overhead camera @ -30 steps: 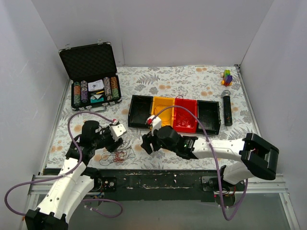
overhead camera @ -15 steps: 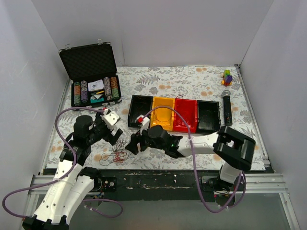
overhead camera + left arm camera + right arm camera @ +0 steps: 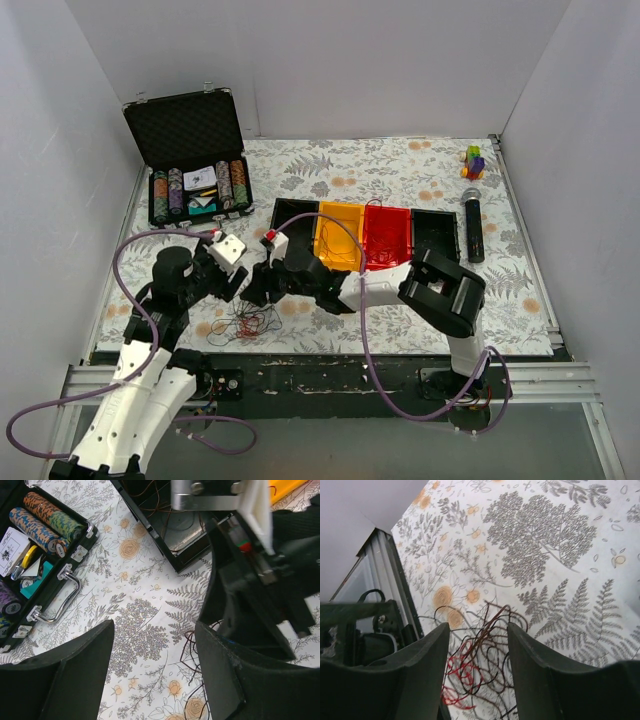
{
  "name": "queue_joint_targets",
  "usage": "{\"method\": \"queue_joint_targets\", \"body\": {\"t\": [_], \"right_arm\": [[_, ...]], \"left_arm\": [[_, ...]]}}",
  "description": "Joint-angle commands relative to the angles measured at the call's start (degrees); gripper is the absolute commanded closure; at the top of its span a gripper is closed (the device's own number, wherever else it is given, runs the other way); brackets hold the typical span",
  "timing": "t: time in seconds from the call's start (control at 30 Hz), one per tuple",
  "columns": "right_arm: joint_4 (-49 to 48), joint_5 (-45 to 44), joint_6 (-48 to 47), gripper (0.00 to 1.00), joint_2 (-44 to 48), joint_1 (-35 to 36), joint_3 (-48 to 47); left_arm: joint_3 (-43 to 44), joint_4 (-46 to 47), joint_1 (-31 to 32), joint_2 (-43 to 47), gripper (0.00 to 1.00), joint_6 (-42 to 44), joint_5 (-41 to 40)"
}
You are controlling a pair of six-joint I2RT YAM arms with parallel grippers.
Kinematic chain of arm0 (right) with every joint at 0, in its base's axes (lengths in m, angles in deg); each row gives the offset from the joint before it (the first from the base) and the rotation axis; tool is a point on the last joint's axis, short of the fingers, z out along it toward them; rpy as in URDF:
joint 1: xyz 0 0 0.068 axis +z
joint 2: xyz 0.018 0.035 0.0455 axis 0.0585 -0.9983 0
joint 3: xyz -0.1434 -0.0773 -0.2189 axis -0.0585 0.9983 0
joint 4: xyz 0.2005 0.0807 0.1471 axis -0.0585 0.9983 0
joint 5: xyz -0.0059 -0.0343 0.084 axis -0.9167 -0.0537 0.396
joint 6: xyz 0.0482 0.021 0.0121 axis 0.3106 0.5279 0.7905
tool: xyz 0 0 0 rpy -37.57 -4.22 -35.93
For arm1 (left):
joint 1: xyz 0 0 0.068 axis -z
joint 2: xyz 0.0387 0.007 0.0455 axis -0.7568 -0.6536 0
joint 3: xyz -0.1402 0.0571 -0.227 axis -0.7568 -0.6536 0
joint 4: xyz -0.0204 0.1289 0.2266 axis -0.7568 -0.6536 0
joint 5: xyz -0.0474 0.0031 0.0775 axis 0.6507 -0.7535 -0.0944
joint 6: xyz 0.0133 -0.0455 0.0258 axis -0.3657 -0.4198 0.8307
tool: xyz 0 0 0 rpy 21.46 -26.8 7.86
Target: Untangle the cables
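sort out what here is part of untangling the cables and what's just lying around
For the job: cables, in a tangle; left gripper and right gripper, both open.
Lying about: poker chip case, row of bins, microphone, small colourful toy.

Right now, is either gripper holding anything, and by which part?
Nothing. The left gripper and right gripper are both open; the tangle of thin red and dark wires lies loose, gripped by neither.

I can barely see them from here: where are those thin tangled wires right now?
In the top view the cables lie heaped near the table's front edge, left of centre, close beside the right gripper.
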Motion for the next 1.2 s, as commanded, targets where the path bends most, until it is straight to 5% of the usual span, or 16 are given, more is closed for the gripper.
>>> {"method": "queue_joint_targets", "body": {"t": [0.0,0.1,0.23,0.57,0.77,1.17], "right_arm": [[0.4,1.4,1.3,0.46,-3.4,-1.0,-5.5],[0.9,1.8,1.5,0.59,-4.3,-1.4,-6.4],[1.3,1.4,1.3,0.99,-0.6,-2.8,-3.9],[2.0,1.3,-2.6,0.99,28.2,-3.5,15.7],[4.5,2.7,0.6,0.99,37.7,-3.6,23.3],[14.4,-2.4,-2.2,0.99,46.4,-3.6,19.8]], "left_arm": [[0.5,-1.7,-0.2,0.9,0.36,1.0,-0.1],[0.5,-3.2,-0.3,1.2,0.36,2.2,1.1],[-1.1,-5.3,-0.2,1.2,0.35,6.1,2.4],[-11.0,-1.4,-0.2,0.6,0.30,16.4,11.4],[-10.9,6.0,-0.2,-8.3,0.29,15.3,19.2],[-5.5,11.8,-0.2,-22.1,0.25,10.2,29.5]]}}
